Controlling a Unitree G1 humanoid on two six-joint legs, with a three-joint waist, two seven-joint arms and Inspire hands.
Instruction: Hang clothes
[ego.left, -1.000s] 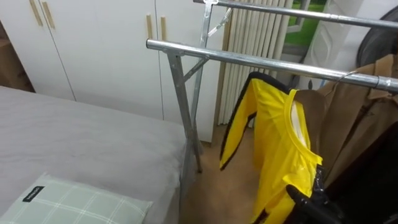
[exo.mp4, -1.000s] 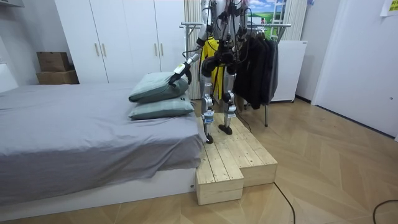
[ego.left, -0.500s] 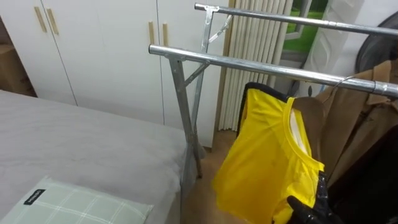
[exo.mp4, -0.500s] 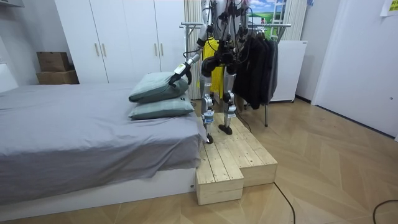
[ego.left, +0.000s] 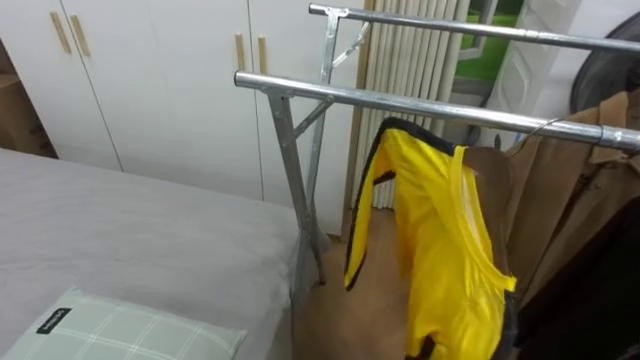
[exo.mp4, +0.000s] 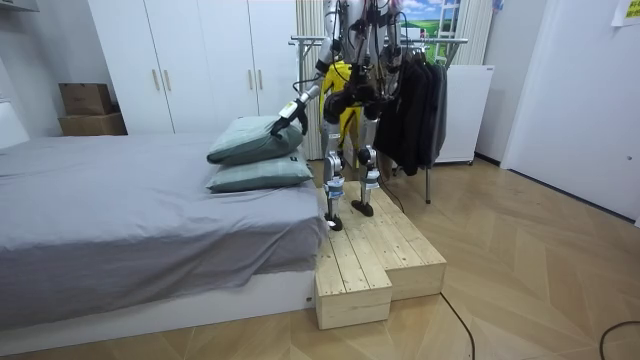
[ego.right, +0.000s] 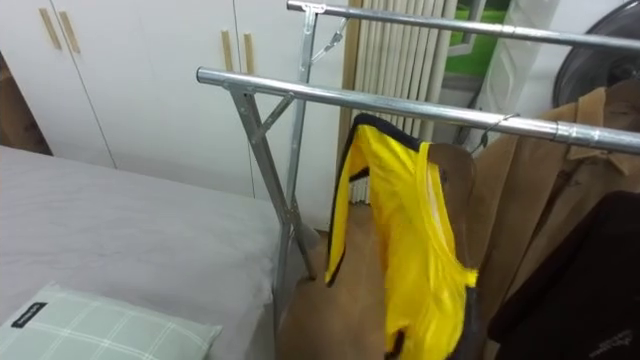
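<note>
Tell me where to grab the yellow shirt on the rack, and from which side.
Probably the top of the yellow shirt, at the shoulder beside its neckline, just under the front rail. The cloth is gathered and narrow there, while the black-edged sleeve lower down hangs loose. Come from the front and left, since the brown coats crowd its right side.

Glossy metal rail, smooth yellow cloth shirt, matt grey bed sheet, pale bare-wood platform
</note>
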